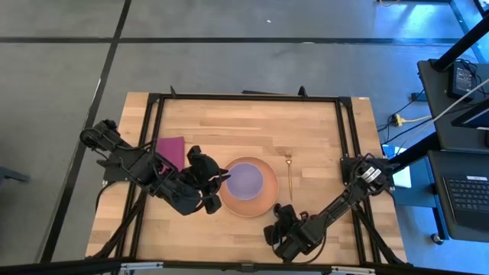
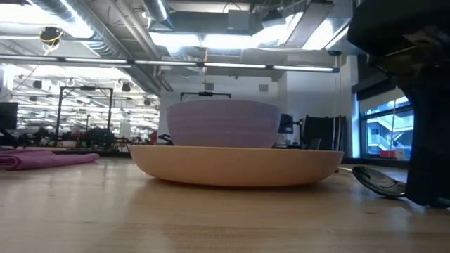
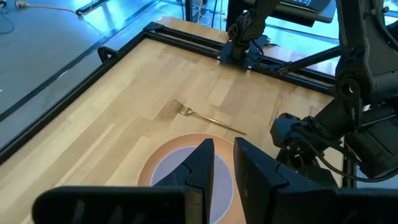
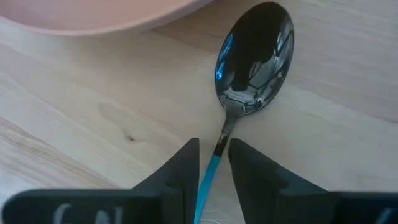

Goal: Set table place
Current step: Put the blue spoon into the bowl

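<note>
The peach-orange plate (image 1: 263, 205) lies on the table (image 1: 229, 122) with the lavender bowl (image 1: 244, 181) standing in it. The gold fork (image 1: 289, 172) lies flat just right of the plate. The magenta napkin (image 1: 172, 149) lies flat at the left. The teal-handled spoon (image 4: 252, 59) lies on the wood near the plate's front right. My right gripper (image 4: 213, 149) is low over the table and open, with a finger on either side of the spoon's handle (image 4: 208, 177). My left gripper (image 3: 222, 155) hangs above the bowl's left side, open by a narrow gap and empty.
The black frame rails (image 1: 344, 130) run along the table's left, right and far sides. Bare wood lies between the plate and the far rail. My right arm (image 1: 344, 200) slants across the table's front right corner.
</note>
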`<state>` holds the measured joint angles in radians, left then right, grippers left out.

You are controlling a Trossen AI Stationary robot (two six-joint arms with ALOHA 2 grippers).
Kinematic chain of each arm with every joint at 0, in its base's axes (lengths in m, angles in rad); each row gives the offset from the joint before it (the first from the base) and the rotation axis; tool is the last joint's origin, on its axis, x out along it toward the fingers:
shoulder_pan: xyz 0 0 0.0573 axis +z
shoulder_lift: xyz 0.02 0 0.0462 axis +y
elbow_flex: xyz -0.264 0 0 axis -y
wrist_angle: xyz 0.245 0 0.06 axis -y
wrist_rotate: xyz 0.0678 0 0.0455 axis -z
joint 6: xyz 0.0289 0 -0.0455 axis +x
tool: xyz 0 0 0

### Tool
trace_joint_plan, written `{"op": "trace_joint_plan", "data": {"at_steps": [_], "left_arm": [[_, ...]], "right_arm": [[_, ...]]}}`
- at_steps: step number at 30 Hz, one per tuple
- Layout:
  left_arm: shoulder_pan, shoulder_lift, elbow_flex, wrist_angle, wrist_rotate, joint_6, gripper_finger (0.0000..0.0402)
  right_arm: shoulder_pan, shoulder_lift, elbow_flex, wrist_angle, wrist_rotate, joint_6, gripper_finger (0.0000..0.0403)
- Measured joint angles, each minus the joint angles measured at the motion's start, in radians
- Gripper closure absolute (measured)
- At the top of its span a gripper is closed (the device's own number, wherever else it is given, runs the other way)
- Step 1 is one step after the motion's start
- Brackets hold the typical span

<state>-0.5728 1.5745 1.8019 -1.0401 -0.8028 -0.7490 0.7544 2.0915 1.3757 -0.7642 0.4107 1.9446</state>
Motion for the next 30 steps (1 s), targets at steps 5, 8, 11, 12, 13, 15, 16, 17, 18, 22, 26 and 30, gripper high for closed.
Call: {"op": "trace_joint_plan", "data": {"at_steps": [5,8,11,12,13,15,16,17,18,22,26,30], "left_arm": [[0.000,0.000,0.000,0.000,0.000,0.000,0.0347],[0.000,0.000,0.000,-0.001,0.000,0.000,0.0347],[0.000,0.000,0.000,-0.011,0.000,0.000,0.0347],[0.000,0.000,0.000,-0.017,0.000,0.000,0.0347],[0.000,0.000,0.000,-0.024,0.000,0.000,0.0347],[0.000,0.000,0.000,-0.031,0.003,0.000,0.0347],[0.000,0.000,0.000,-0.034,0.009,0.001,0.0347],[0.000,0.000,0.000,-0.038,0.021,0.001,0.0347],[0.000,0.000,0.000,-0.040,0.035,0.002,0.0347],[0.000,0.000,0.000,-0.045,0.096,0.044,0.0347],[0.000,0.000,0.000,-0.046,0.109,0.075,0.0347],[0.000,0.000,0.000,-0.050,0.113,0.096,0.0347]], "right_arm": [[0.014,0.032,0.000,-0.020,0.015,0.015,0.0368],[0.024,0.038,-0.001,-0.023,0.045,0.014,0.0390],[0.031,0.030,0.019,-0.066,0.063,0.000,0.0388],[0.031,0.028,0.038,-0.104,0.056,-0.012,0.0389],[0.030,0.030,0.064,-0.173,0.027,-0.036,0.0391],[0.027,0.033,0.129,-0.334,-0.020,-0.096,0.0395],[0.021,0.032,0.171,-0.377,-0.052,-0.134,0.0396],[0.016,0.028,0.213,-0.418,-0.090,-0.175,0.0396],[0.009,0.026,0.254,-0.484,-0.131,-0.221,0.0396],[-0.035,0.027,0.419,-0.665,-0.253,-0.405,0.0396],[-0.102,0.026,0.572,-0.812,-0.299,-0.567,0.0396],[-0.202,0.025,0.682,-0.804,-0.309,-0.773,0.0396]]}}
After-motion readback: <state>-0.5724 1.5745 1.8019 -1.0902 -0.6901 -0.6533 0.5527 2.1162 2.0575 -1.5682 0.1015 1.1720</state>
